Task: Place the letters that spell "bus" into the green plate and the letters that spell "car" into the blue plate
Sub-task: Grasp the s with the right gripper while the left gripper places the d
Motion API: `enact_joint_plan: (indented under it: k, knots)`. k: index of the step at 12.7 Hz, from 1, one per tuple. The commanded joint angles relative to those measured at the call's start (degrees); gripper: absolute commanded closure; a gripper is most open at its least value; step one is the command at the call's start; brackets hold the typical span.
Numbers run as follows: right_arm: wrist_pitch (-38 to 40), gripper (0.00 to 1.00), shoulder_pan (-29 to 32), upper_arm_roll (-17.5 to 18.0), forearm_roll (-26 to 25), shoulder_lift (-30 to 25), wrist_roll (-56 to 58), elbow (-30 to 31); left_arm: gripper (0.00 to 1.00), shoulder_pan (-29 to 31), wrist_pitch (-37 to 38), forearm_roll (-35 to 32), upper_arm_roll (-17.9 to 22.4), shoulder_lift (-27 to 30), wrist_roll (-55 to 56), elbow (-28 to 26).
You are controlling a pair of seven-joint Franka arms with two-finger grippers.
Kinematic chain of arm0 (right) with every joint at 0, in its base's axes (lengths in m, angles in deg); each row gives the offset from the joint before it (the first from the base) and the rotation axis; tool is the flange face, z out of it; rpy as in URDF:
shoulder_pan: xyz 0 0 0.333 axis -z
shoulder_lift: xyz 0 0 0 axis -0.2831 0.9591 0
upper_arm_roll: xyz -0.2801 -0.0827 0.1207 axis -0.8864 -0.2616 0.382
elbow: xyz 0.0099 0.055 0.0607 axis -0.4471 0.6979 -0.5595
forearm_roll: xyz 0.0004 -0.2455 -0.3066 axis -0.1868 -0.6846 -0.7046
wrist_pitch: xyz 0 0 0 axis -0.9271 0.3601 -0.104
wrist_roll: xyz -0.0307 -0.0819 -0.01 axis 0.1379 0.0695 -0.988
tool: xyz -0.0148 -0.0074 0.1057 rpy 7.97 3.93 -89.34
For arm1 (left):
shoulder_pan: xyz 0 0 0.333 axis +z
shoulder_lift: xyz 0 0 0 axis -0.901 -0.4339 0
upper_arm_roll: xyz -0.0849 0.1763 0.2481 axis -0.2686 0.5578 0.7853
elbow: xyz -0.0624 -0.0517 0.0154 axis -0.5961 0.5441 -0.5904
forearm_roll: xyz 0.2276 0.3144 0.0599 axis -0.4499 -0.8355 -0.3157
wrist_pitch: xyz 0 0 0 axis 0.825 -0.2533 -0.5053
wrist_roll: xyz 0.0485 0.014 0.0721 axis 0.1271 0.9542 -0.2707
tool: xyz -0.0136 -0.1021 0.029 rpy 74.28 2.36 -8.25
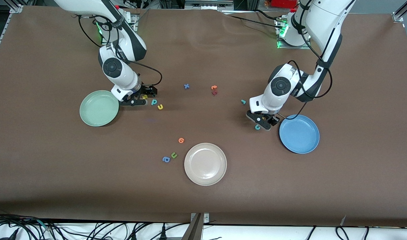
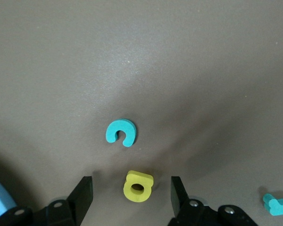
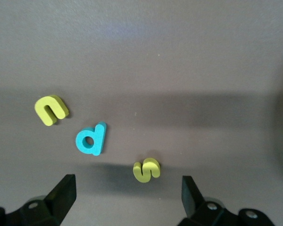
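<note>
My left gripper [image 1: 263, 120] is low over the table beside the blue plate [image 1: 299, 134]. It stands open [image 2: 131, 182] around the yellow a [image 2: 138, 185], with a gap on each side. The teal c [image 2: 120, 132] lies just ahead of it, and the teal r [image 2: 277, 204] lies off to one side. My right gripper [image 1: 140, 99] is down beside the green plate [image 1: 99, 108] and is open [image 3: 127, 181]. The yellow s [image 3: 146, 170] lies just ahead of its fingertips. The teal d [image 3: 91, 138] and the yellow u [image 3: 51, 109] lie a little farther out.
A beige-white plate [image 1: 205, 163] sits near the front camera, with an orange letter [image 1: 181, 140], a green u [image 1: 174, 155] and a blue a [image 1: 166, 159] beside it. A blue x [image 1: 187, 86] and two orange-red letters [image 1: 214, 90] lie mid-table between the arms.
</note>
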Motion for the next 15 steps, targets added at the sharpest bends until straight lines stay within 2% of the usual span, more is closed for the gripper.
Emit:
enact_joint_plan:
  k: [1, 2, 3, 4, 6, 7, 8, 11, 12, 15]
  knots:
    - [-1.0, 0.02, 0.7, 0.5, 0.4, -0.2, 1.3, 1.3, 0.33, 0.6, -0.9, -1.9, -0.1, -0.9, -2.4, 0.0]
    - [-1.0, 0.12, 0.7, 0.4, 0.1, -0.2, 1.4, 1.6, 0.38, 0.7, -0.9, -1.9, -0.1, -0.9, -2.4, 0.0]
    - [-1.0, 0.28, 0.7, 0.4, 0.1, -0.1, 1.7, 1.7, 0.46, 0.6, -0.9, -1.9, -0.1, -0.9, -2.4, -0.1]
    - [-1.0, 0.35, 0.7, 0.3, 0.1, -0.1, 1.8, 1.8, 0.48, 0.6, -0.9, -1.9, -0.1, -0.9, -2.4, -0.1]
    - [-1.0, 0.35, 0.7, -0.5, 0.1, 0.0, 2.7, 1.8, 0.63, 0.6, -0.9, -1.9, -0.1, -0.9, -2.5, -0.1]
    - [-1.1, 0.35, 0.7, -0.9, 0.1, 0.3, 3.7, 1.8, 0.76, 0.5, -0.9, -1.9, -0.1, -0.9, -2.4, -0.1]
    - [-1.1, 0.35, 0.7, -1.8, 0.1, 0.5, 5.0, 1.8, 0.83, 0.5, -0.6, -1.8, -0.1, -0.7, -2.3, -0.1]
    - [-2.2, 0.38, 0.7, -1.8, 0.1, 1.1, 5.2, 1.8, 0.83, 0.7, 3.3, -1.8, -0.2, 2.4, -2.3, 0.6]
    - [-3.0, 0.42, 0.7, -1.8, 0.1, 1.8, 4.8, 1.8, 0.82, 0.8, 6.2, -1.8, -0.1, 4.2, -2.3, 1.1]
    - [-3.6, 0.42, 0.7, -1.7, 0.1, 2.3, 4.4, 1.8, 0.81, 3.2, 18.1, -1.7, -0.1, 6.8, -4.9, 6.2]
